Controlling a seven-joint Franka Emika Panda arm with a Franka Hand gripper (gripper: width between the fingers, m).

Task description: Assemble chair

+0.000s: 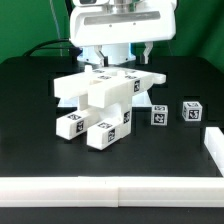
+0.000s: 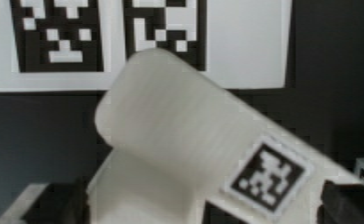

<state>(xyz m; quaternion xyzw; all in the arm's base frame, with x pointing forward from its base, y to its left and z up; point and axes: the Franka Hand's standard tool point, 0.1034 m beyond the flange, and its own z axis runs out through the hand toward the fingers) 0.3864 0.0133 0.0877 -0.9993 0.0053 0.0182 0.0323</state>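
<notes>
Two small cubes [image 1: 158, 114] [image 1: 191, 110], one chair cluster [image 1: 100, 95]

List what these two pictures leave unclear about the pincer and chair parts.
- Exterior view: front blocks of the stacked chair parts hide how they join.
- Exterior view: the open pincer hangs above or behind the stack; contact cannot be judged.
- Exterior view: the rightmost small cube has a tag too small to read.
- Wrist view: the long block is blurred, cut off by the edges, and hides what lies beneath.
</notes>
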